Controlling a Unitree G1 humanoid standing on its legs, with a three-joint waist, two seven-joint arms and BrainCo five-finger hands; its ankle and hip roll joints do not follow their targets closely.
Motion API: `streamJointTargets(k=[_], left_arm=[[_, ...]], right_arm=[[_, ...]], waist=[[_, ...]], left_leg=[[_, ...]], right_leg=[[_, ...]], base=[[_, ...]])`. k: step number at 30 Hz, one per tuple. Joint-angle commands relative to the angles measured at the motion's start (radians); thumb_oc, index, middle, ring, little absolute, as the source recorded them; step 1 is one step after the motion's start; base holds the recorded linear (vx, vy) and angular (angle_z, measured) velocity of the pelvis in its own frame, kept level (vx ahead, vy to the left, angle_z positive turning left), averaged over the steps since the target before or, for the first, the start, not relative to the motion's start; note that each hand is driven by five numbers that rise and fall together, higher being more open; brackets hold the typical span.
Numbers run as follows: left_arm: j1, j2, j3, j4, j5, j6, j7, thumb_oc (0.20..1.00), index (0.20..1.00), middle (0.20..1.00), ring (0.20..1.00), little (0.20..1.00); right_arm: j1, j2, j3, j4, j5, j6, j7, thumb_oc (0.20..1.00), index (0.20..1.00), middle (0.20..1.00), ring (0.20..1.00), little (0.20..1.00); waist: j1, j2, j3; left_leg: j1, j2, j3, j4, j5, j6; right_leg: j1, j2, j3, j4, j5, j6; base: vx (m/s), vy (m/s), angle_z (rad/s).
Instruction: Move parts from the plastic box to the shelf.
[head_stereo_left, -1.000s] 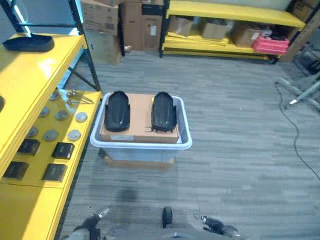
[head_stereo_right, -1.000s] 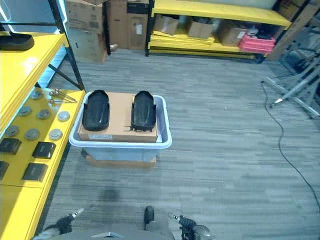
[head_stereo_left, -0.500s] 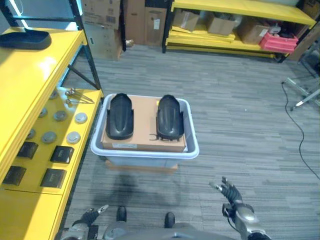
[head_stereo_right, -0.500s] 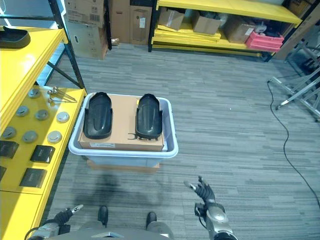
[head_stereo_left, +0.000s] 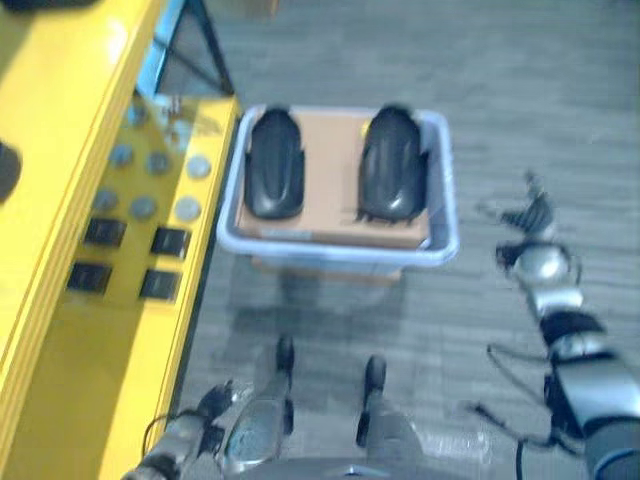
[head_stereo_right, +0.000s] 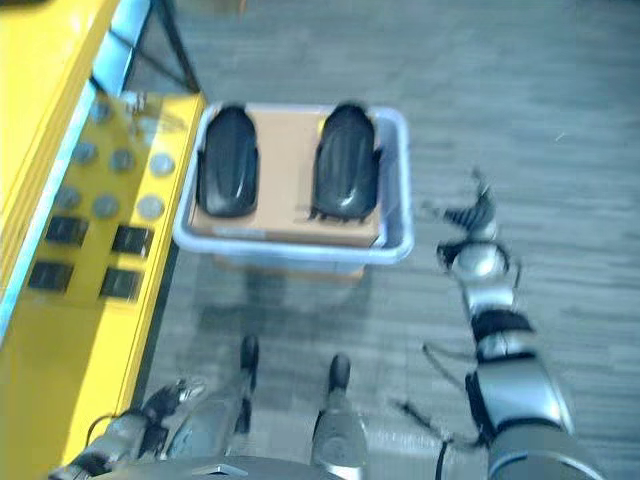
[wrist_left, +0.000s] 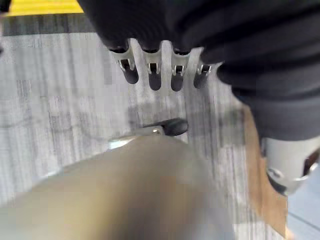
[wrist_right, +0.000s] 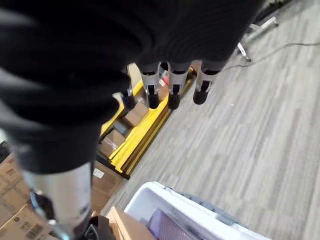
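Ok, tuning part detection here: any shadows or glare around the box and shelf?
Left eye view: the plastic box shadows the floor on the robot's side; pale sheen on the yellow shelf. Right eye view: same shadow.

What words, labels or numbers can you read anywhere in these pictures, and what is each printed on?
None can be read.
Cardboard box inside the plastic box: a pale label strip and dark marks, too blurred to read.
Cardboard cartons: a barcode label, print too small to read.

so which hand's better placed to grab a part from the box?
Right. The right hand is raised, open, just beside the plastic box, nearest the right-side black part. The left hand hangs low, well short of it.
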Motion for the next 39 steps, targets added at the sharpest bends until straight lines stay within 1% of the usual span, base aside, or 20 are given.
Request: streamJointTargets(k=[1,4,5,8,10,11,14,15,16,17,18,19,22,23,28,31,32,35,37,39], left_arm=[[-0.023,-0.006,-0.024,0.108,-0.08,0.011,0.001,1.0,1.0,1.0,1.0,1.0],[-0.028,-0.018,-0.035,0.111,-0.073,-0.012,-0.013,1.0,1.0,1.0,1.0,1.0],[-0.03,-0.023,-0.051,0.105,-0.089,-0.021,-0.024,1.0,1.0,1.0,1.0,1.0],[-0.038,-0.025,-0.076,0.089,-0.118,-0.043,-0.034,1.0,1.0,1.0,1.0,1.0],[-0.042,-0.029,-0.098,0.068,-0.15,-0.072,-0.038,1.0,1.0,1.0,1.0,1.0],[-0.043,-0.029,-0.098,0.067,-0.151,-0.073,-0.038,1.0,1.0,1.0,1.0,1.0],[-0.047,-0.021,-0.112,0.036,-0.199,-0.093,-0.044,1.0,1.0,1.0,1.0,1.0],[-0.047,-0.021,-0.113,0.029,-0.21,-0.095,-0.045,1.0,1.0,1.0,1.0,1.0],[-0.053,-0.013,-0.117,0.001,-0.233,-0.089,-0.056,1.0,1.0,1.0,1.0,1.0],[-0.053,-0.012,-0.119,-0.009,-0.231,-0.084,-0.057,1.0,1.0,1.0,1.0,1.0],[-0.051,-0.011,-0.121,-0.014,-0.226,-0.084,-0.056,1.0,1.0,1.0,1.0,1.0],[-0.048,-0.008,-0.125,-0.019,-0.217,-0.082,-0.052,1.0,1.0,1.0,1.0,1.0],[-0.041,0.004,-0.129,-0.017,-0.204,-0.088,-0.053,1.0,1.0,1.0,1.0,1.0],[-0.029,0.009,-0.129,-0.013,-0.199,-0.099,-0.06,1.0,1.0,1.0,1.0,1.0],[-0.01,0.009,-0.118,-0.006,-0.183,-0.126,-0.067,1.0,1.0,1.0,1.0,1.0],[0.005,0.01,-0.1,-0.016,-0.162,-0.127,-0.043,1.0,1.0,1.0,1.0,1.0],[0.005,0.011,-0.1,-0.017,-0.163,-0.124,-0.042,1.0,1.0,1.0,1.0,1.0],[0.002,0.009,-0.061,-0.026,-0.195,-0.106,-0.016,1.0,1.0,1.0,1.0,1.0],[-0.005,0.015,-0.045,-0.045,-0.188,-0.122,0.002,1.0,1.0,1.0,1.0,1.0],[-0.013,0.029,-0.022,-0.102,-0.199,-0.106,-0.015,1.0,1.0,1.0,1.0,1.0]], right_arm=[[-0.078,-0.042,0.043,-0.008,-0.039,-0.001,-0.13,1.0,1.0,1.0,1.0,1.0],[-0.147,-0.049,0.071,0.012,-0.021,0.039,-0.162,1.0,1.0,1.0,1.0,1.0],[-0.192,-0.06,0.086,0.037,-0.016,0.072,-0.173,1.0,1.0,1.0,1.0,1.0],[-0.276,-0.084,0.126,0.102,-0.013,0.128,-0.157,1.0,1.0,1.0,1.0,1.0],[-0.332,-0.098,0.17,0.167,-0.026,0.204,-0.148,1.0,1.0,1.0,1.0,1.0],[-0.335,-0.098,0.174,0.17,-0.026,0.206,-0.148,1.0,1.0,1.0,1.0,1.0],[-0.383,-0.111,0.216,0.221,-0.032,0.275,-0.127,1.0,1.0,1.0,1.0,1.0],[-0.393,-0.112,0.225,0.227,-0.034,0.295,-0.117,1.0,1.0,1.0,1.0,1.0],[-0.424,-0.113,0.245,0.274,-0.049,0.351,-0.022,1.0,1.0,1.0,1.0,1.0],[-0.435,-0.11,0.262,0.286,-0.058,0.374,0.013,1.0,1.0,1.0,1.0,1.0],[-0.444,-0.106,0.275,0.296,-0.07,0.397,0.043,0.451,0.451,0.451,0.451,0.451],[-0.451,-0.102,0.292,0.314,-0.084,0.432,0.106,0.2,0.2,0.2,0.2,0.2],[-0.46,-0.09,0.323,0.359,-0.048,0.454,0.157,0.2,0.2,0.2,0.2,0.2],[-0.449,-0.088,0.306,0.367,-0.042,0.437,0.186,0.2,0.2,0.2,0.2,0.2],[-0.403,-0.083,0.268,0.355,-0.001,0.375,0.188,0.2,0.2,0.2,0.2,0.2],[-0.296,-0.078,0.183,0.293,0.036,0.303,0.103,0.2,0.2,0.2,0.2,0.2],[-0.287,-0.077,0.178,0.287,0.035,0.303,0.103,0.2,0.2,0.2,0.2,0.2],[-0.099,-0.065,0.077,0.164,0.011,0.266,0.025,0.2,0.2,0.2,0.2,0.2],[-0.028,-0.061,0.052,0.112,0.003,0.253,0.007,0.2,0.2,0.2,0.2,0.2],[0.081,-0.054,0.012,0.039,-0.018,0.227,-0.021,0.2,0.2,0.2,0.2,0.2]], waist=[[0.043,-0.019,-0.004],[0.054,-0.011,0.021],[0.063,-0.001,0.036],[0.077,0.017,0.057],[0.09,0.032,0.071],[0.09,0.033,0.072],[0.102,0.045,0.087],[0.103,0.047,0.089],[0.11,0.06,0.104],[0.113,0.065,0.11],[0.115,0.069,0.115],[0.119,0.073,0.121],[0.128,0.082,0.132],[0.131,0.085,0.133],[0.125,0.08,0.124],[0.103,0.051,0.101],[0.103,0.049,0.101],[0.069,0.001,0.055],[0.056,-0.013,0.034],[0.041,-0.026,0.0]], left_leg=[[0.021,0.025,-0.063,0.056,-0.061,-0.027],[-0.024,0.016,-0.073,0.098,-0.068,-0.022],[-0.045,0.008,-0.079,0.115,-0.07,-0.017],[-0.071,-0.003,-0.085,0.116,-0.063,-0.011],[-0.092,-0.011,-0.089,0.115,-0.054,-0.006],[-0.094,-0.012,-0.089,0.115,-0.053,-0.006],[-0.119,-0.019,-0.094,0.122,-0.048,-0.004],[-0.124,-0.021,-0.095,0.124,-0.047,-0.003],[-0.142,-0.027,-0.098,0.13,-0.044,-0.002],[-0.148,-0.029,-0.099,0.13,-0.041,-0.001],[-0.152,-0.031,-0.099,0.132,-0.04,-0.001],[-0.157,-0.032,-0.1,0.133,-0.038,-0.001],[-0.164,-0.035,-0.103,0.128,-0.029,-0.001],[-0.162,-0.038,-0.106,0.131,-0.031,0.0],[-0.135,-0.035,-0.091,0.137,-0.043,-0.003],[-0.088,-0.021,-0.067,0.128,-0.058,-0.01],[-0.084,-0.019,-0.066,0.126,-0.058,-0.011],[-0.002,0.007,-0.041,0.068,-0.056,-0.018],[0.028,0.015,-0.03,0.042,-0.051,-0.022],[0.07,0.023,-0.016,0.015,-0.046,-0.028]], right_leg=[[-0.051,-0.057,0.041,0.114,-0.049,0.013],[-0.087,-0.065,0.039,0.145,-0.055,0.009],[-0.107,-0.07,0.037,0.163,-0.059,0.008],[-0.135,-0.077,0.031,0.18,-0.062,0.007],[-0.161,-0.089,0.024,0.196,-0.06,0.01],[-0.164,-0.089,0.023,0.198,-0.061,0.01],[-0.192,-0.102,0.016,0.213,-0.057,0.015],[-0.198,-0.104,0.016,0.215,-0.056,0.015],[-0.217,-0.114,0.013,0.227,-0.056,0.018],[-0.223,-0.116,0.013,0.231,-0.056,0.017],[-0.227,-0.118,0.013,0.234,-0.057,0.017],[-0.232,-0.12,0.013,0.238,-0.058,0.018],[-0.237,-0.123,0.013,0.241,-0.058,0.016],[-0.234,-0.127,0.009,0.247,-0.061,0.016],[-0.206,-0.134,0.005,0.229,-0.055,0.019],[-0.153,-0.12,0.004,0.185,-0.045,0.02],[-0.148,-0.119,0.005,0.182,-0.043,0.02],[-0.073,-0.09,0.01,0.137,-0.038,0.024],[-0.048,-0.083,0.01,0.122,-0.035,0.028],[-0.008,-0.075,0.005,0.099,-0.031,0.031]], base=[[-0.07,0.05,0.07],[-0.04,0.029,0.03],[-0.02,0.036,0.09],[-0.03,0.069,0.08],[-0.03,0.061,0.08],[-0.04,0.038,0.13],[-0.02,0.02,0.1],[-0.04,0.049,0.05],[-0.03,0.055,0.06],[-0.04,0.055,0.01],[-0.01,0.033,-0.03],[-0.01,0.023,-0.04],[0.0,0.01,0.0],[0.0,0.038,0.04],[0.01,0.051,0.05],[0.03,0.013,0.03],[0.02,-0.057,0.08],[0.04,-0.101,0.04],[0.01,-0.088,-0.02],[0.03,-0.067,-0.06]])
